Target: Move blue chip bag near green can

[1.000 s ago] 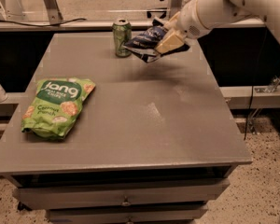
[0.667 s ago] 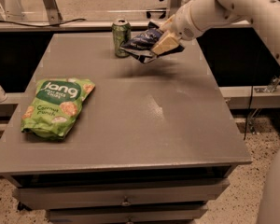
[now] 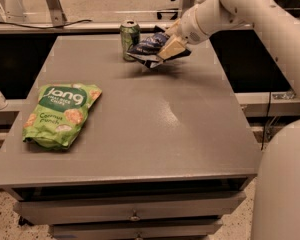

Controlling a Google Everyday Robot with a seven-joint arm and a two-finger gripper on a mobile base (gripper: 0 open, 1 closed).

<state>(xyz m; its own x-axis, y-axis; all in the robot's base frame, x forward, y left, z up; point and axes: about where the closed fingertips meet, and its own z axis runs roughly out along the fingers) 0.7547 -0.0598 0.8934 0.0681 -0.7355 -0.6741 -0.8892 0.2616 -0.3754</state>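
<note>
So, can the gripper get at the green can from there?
Probably yes, though not to grasp it: the gripper, letting go of the blue chip bag, hangs right beside the green can.

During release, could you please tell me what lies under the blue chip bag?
Only bare table and the bag's shadow show beneath the blue chip bag, being released by the gripper beside the green can. The strip of table behind its lower edge is covered.

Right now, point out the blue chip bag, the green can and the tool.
blue chip bag [image 3: 146, 45]: camera view, crumpled front face.
green can [image 3: 129, 39]: camera view, side wall.
tool [image 3: 164, 53]: camera view, between fingertips releasing the bag, beside can.
</note>
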